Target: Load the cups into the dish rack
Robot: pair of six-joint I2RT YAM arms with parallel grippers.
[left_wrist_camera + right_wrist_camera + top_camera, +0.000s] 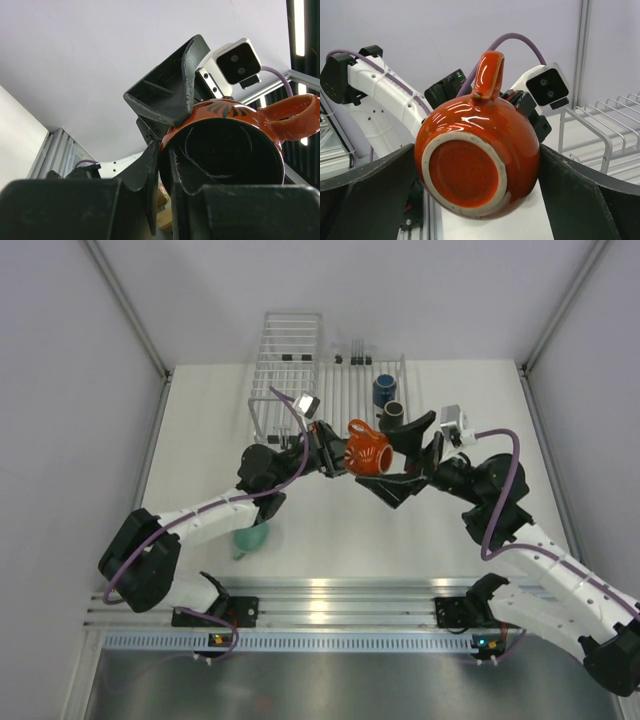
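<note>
The rack [345, 390] lay flat at the far middle of the tabletop [200, 440] and held two cups on its right side. A blue cup [384, 390] stood mouth up, and a brown cup [394, 411] stood just near of it, the two close together. A taller wire basket [285, 360] stood against the rack's left edge. The orange cup [368, 453] was in neither container. It hung in the air between the two arms, just near of the rack and a little left of the brown cup. It was tipped on its side, with its dark mouth towards the left arm, its unglazed foot towards the right arm and its handle pointing up. Black brush strokes marked its glaze, but they formed no readable letters. The left claw [164, 160] was clenched on the cup's rim, one finger inside the mouth and one outside. The right claw [395, 465] was spread wide, a finger on either side of the cup's body; whether they pressed on it could not be told. A mint cup [250, 538] sat on the near left of the tabletop, partly hidden under the left arm.
</note>
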